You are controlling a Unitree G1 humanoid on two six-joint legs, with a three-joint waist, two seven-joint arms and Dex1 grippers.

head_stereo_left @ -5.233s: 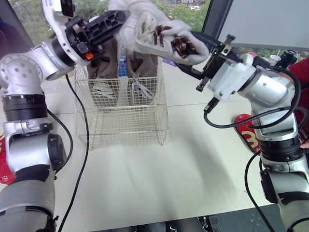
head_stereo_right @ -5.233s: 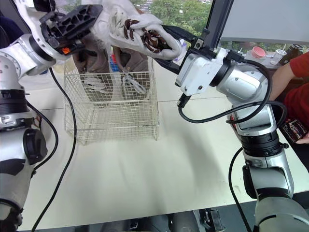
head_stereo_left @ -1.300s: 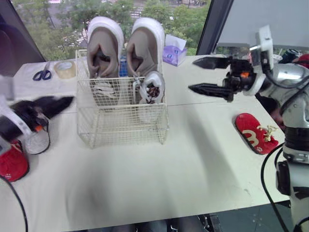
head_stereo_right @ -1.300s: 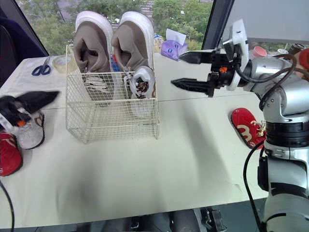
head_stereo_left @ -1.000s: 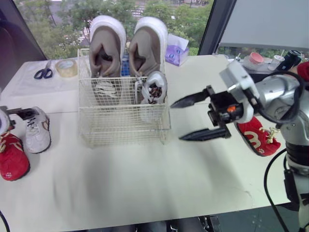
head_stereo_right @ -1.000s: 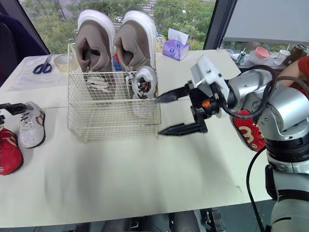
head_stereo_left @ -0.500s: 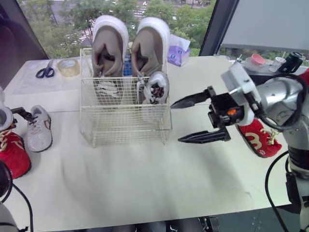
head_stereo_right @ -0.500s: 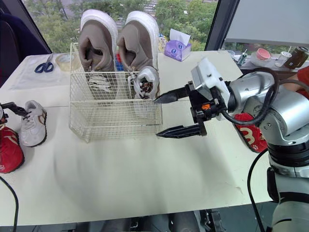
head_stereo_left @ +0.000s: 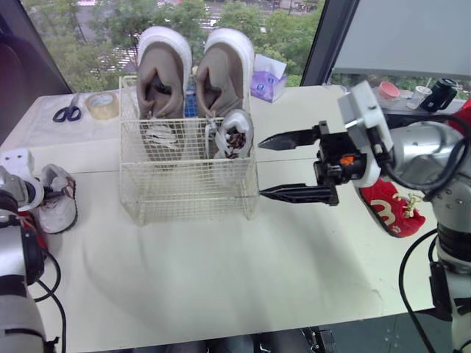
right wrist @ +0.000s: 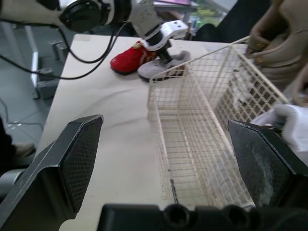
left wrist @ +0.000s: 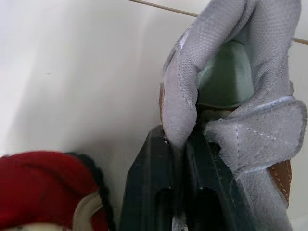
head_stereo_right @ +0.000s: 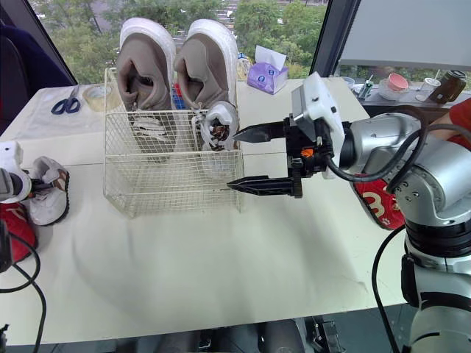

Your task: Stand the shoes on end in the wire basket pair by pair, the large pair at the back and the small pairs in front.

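Observation:
The wire basket (head_stereo_left: 188, 184) stands mid-table. A large grey-tan pair (head_stereo_left: 163, 77) stands on end along its back, and one small grey shoe (head_stereo_left: 235, 136) stands in its front right corner. At the table's far left my left gripper (left wrist: 179, 142) is shut on the heel collar of the other small grey shoe (left wrist: 226, 82), which lies on the table beside a small red shoe (left wrist: 43, 187). My right gripper (head_stereo_left: 262, 168) hangs open just right of the basket, its fingers pointing at it with nothing between them. A second red shoe (head_stereo_left: 390, 209) lies on the table at the right.
Scissors (head_stereo_left: 67, 112) and a tape roll (head_stereo_left: 101, 104) lie at the back left. A purple tissue box (head_stereo_left: 266, 81) sits behind the basket, with cups (head_stereo_left: 388, 90) at the far right. A person's red sleeve (head_stereo_left: 464, 110) shows at the right edge.
My left gripper has shut on the grey shoe's collar at the far left. My right gripper has edged closer to the basket's right side, still open.

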